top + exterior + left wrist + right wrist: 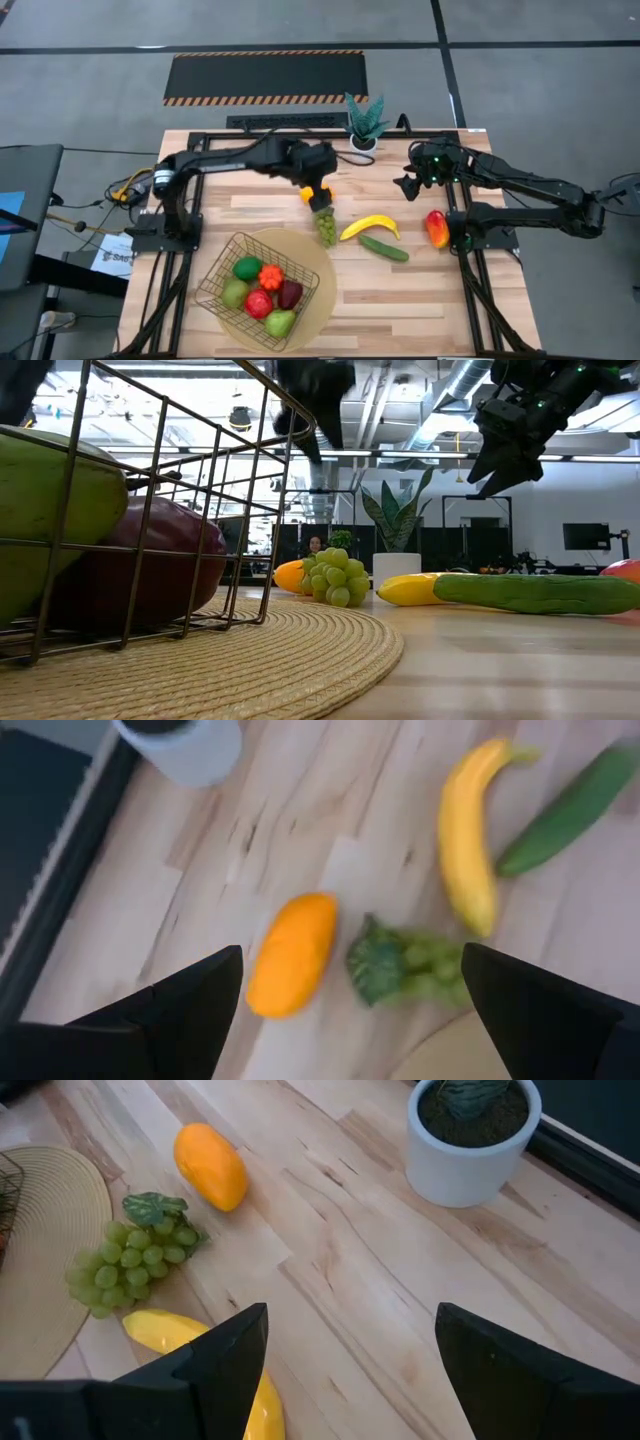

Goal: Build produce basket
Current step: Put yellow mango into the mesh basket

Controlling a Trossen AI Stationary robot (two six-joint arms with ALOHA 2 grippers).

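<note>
The golden wire basket (262, 287) stands on a round tan mat and holds green pears, a red apple, an orange and a dark red fruit. On the table lie an oval orange fruit (292, 953), green grapes (410, 965), a yellow banana (468, 835), a green cucumber (570, 808) and a red-orange mango (437, 228). My left gripper (352, 956) hovers open above the orange fruit and the grapes. My right gripper (350, 1315) hangs open over bare table between the plant pot and the banana (370, 227).
A spiky green plant in a white pot (364, 125) stands at the table's far edge, between the two arms. The tan mat (300, 320) reaches out around the basket toward the grapes. Bare wood lies on the table's near right side.
</note>
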